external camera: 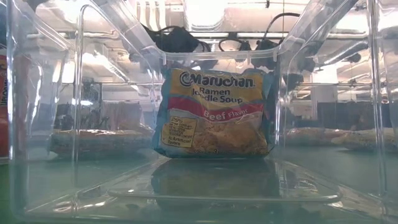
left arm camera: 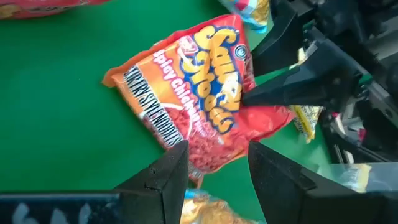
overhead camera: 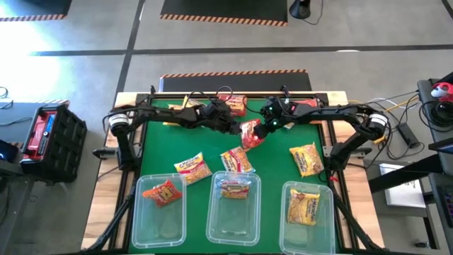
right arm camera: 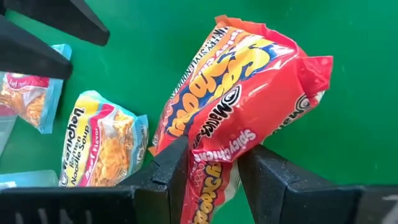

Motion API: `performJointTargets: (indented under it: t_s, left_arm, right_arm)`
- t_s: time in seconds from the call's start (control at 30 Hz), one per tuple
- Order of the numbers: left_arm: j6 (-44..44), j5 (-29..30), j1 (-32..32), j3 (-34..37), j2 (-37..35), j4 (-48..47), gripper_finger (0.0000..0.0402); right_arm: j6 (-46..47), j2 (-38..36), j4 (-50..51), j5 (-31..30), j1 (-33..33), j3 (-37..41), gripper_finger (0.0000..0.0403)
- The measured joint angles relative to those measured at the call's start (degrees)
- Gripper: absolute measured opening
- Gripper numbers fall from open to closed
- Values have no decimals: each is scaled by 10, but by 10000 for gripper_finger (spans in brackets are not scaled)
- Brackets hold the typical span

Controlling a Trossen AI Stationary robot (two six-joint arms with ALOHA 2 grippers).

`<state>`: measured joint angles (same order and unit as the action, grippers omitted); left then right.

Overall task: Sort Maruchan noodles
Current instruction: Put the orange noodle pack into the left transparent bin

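A red Maruchan spicy chicken packet [overhead camera: 250, 133] is in mid-table, between both grippers. My right gripper [right arm camera: 211, 171] is shut on it and also appears in the high view [overhead camera: 268, 125]. My left gripper [left arm camera: 217, 177] is open, and its fingers are still short of the packet's other end [left arm camera: 208, 152]. Loose yellow packets lie flat on the green mat [overhead camera: 192, 168], [overhead camera: 237, 159], [overhead camera: 306, 157]. One packet sits in each of three clear tubs: a red one [overhead camera: 163, 191], a beef one [external camera: 214, 112] and a yellow one [overhead camera: 304, 205]. My right gripper pinches the red packet between its two fingers at one narrow end [right arm camera: 208, 152]. The rest of the packet stretches away from the fingers, above the mat. My left gripper does not yet have the packet's opposite end between its open fingers.
Three clear tubs stand in a row along the near edge [overhead camera: 159, 212], [overhead camera: 233, 216], [overhead camera: 308, 219]. More packets lie at the far edge [overhead camera: 230, 105], [overhead camera: 177, 106], [overhead camera: 304, 106]. Bare green mat [overhead camera: 156, 145] shows on the left side.
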<state>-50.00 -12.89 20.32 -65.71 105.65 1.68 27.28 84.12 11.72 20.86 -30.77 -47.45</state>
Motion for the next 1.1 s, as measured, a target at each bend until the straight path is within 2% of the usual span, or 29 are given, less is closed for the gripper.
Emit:
performJointTargets:
  t_s: [0.3, 0.53, 1.1]
  left_arm:
    - [-1, 5, 0, 0, -13, -27, 149]
    - [-2, 3, 0, 2, 9, -58, 149]
    - [-33, -2, -1, 2, 87, 125, 149]
  right_arm:
    - [-10, 14, -3, 1, 0, 0, 123]
    - [-9, 19, -5, 1, 0, 0, 123]
    - [13, 21, -44, 6, 1, 0, 123]
